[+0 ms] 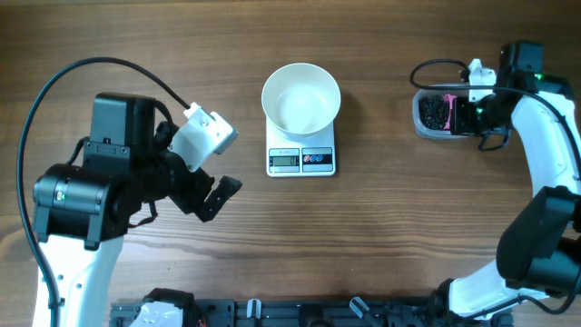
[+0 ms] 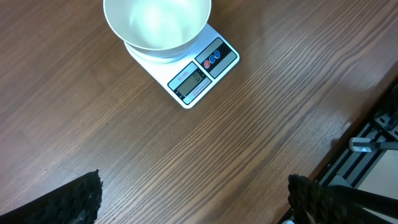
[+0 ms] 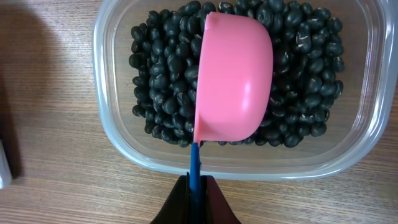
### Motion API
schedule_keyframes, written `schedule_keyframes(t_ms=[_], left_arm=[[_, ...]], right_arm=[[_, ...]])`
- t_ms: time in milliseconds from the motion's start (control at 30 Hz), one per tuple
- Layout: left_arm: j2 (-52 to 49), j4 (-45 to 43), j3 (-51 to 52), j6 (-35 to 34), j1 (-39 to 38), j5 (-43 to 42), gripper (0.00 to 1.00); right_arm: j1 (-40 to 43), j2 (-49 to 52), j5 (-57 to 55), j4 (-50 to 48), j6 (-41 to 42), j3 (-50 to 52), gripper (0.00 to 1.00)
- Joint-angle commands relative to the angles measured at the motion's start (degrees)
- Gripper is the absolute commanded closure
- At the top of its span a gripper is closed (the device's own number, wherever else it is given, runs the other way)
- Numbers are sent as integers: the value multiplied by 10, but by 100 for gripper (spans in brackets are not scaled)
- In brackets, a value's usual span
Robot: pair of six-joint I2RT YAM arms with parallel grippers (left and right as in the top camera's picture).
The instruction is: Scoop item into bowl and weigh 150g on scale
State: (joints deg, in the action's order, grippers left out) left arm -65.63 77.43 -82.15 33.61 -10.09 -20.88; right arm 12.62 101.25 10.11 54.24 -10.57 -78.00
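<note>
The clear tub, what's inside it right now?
Black beans and a pink scoop over them. Whatever lies under the scoop's cup is covered.

Robotics lab bench: left arm [image 1: 77,195] and right arm [image 1: 549,163] flank a wooden table [image 1: 381,236].

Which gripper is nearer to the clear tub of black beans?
Right. The right gripper is at the tub edge, shut on the pink scoop held over the beans; the left gripper hangs open beyond the scale.
</note>
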Motion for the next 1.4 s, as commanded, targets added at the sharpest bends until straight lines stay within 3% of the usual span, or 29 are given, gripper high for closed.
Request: schedule_keyframes(t_ms=[0, 400, 867, 1367], left_arm=[[2, 1, -10, 7, 4, -7, 0], [2, 0, -10, 7, 4, -7, 0], [2, 0, -10, 7, 4, -7, 0], [2, 1, -10, 7, 4, -7, 0]], right_arm=[[10, 24, 6, -9, 6, 19, 96], [25, 24, 93, -14, 0, 20, 96], [25, 24, 93, 30, -6, 20, 96], [25, 46, 107, -2, 19, 20, 96]])
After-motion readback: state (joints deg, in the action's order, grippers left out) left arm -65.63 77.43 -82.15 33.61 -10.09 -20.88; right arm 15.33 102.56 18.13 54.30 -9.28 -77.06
